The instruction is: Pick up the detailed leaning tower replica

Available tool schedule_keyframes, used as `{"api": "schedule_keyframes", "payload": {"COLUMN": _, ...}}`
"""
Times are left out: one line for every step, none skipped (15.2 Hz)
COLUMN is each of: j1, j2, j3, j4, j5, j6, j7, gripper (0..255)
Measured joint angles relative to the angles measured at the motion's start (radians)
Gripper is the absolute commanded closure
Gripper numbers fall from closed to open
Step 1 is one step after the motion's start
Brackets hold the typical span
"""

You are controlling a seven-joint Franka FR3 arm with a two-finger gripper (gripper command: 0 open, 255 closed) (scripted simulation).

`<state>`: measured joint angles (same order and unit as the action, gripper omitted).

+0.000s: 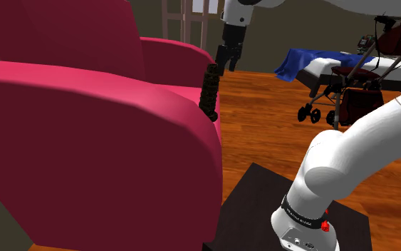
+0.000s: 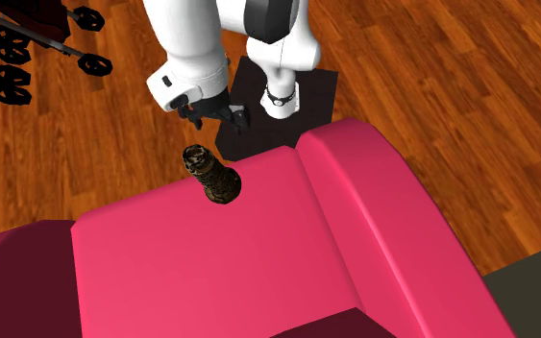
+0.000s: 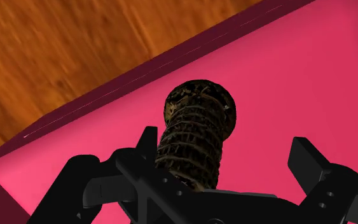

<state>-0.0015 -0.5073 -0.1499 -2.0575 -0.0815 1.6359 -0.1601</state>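
So the tower [image 1: 209,91] is a dark brown tiered thing standing on what looks like the seat cushion of the pink armchair [image 1: 85,107], right near the edge on the robot's side. It sits just below the gripper [image 1: 228,60] with a bit of a tilt, which suits a leaning tower, so I wouldn't blame the cushion for that.

The gripper is spread wide and not holding anything. In the wrist view the tower [image 3: 196,133] pokes up between the two fingers, but it's off-centre. One finger [image 3: 147,140] is right up against its side, maybe touching, I can't tell. The other [image 3: 308,159] is well clear, with plain pink armchair [image 3: 298,76] showing in the gap.

From the second exterior view the gripper [image 2: 215,113] hangs over the tower [image 2: 212,173] from the floor [image 2: 403,77] side, pointing down and in over the armchair [image 2: 278,250] edge. That makes sense to me, since the stand [image 2: 316,86] is right next to the chair and coming in from above keeps the arm off the upholstery.

My read is that it's lined up for the grab but not settled. I'd shift it sideways so the tower sits in the middle, drop a bit lower, then close. With the tower tall, narrow and near the edge, a lopsided squeeze could tip it onto the floor
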Motion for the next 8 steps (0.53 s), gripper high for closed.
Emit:
{"api": "schedule_keyframes", "payload": {"j1": 0.002, "j2": 0.028, "j3": -0.015, "j4": 0.038, "j5": 0.006, "j6": -0.003, "j7": -0.022, "gripper": 0}}
{"api": "schedule_keyframes", "payload": {"j1": 0.005, "j2": 0.057, "j3": -0.026, "j4": 0.074, "j5": 0.014, "j6": -0.003, "j7": -0.041, "gripper": 0}}
{"api": "schedule_keyframes", "payload": {"j1": 0.005, "j2": 0.092, "j3": -0.044, "j4": 0.106, "j5": 0.021, "j6": 0.006, "j7": -0.067, "gripper": 0}}
{"api": "schedule_keyframes", "payload": {"j1": 0.007, "j2": 0.127, "j3": -0.06, "j4": 0.146, "j5": 0.031, "j6": 0.007, "j7": -0.091, "gripper": 0}}
{"api": "schedule_keyframes", "payload": {"j1": 0.007, "j2": 0.149, "j3": -0.07, "j4": 0.171, "j5": 0.037, "j6": 0.007, "j7": -0.107, "gripper": 0}}
{"api": "schedule_keyframes", "payload": {"j1": 0.008, "j2": 0.158, "j3": -0.072, "j4": 0.173, "j5": 0.04, "j6": 0.016, "j7": -0.111, "gripper": 0}}
{"api": "schedule_keyframes", "payload": {"j1": 0.009, "j2": 0.16, "j3": -0.073, "j4": 0.166, "j5": 0.041, "j6": 0.025, "j7": -0.113, "gripper": 0}}
{"api": "schedule_keyframes", "payload": {"j1": 0.008, "j2": 0.159, "j3": -0.074, "j4": 0.153, "j5": 0.041, "j6": 0.038, "j7": -0.115, "gripper": 0}}
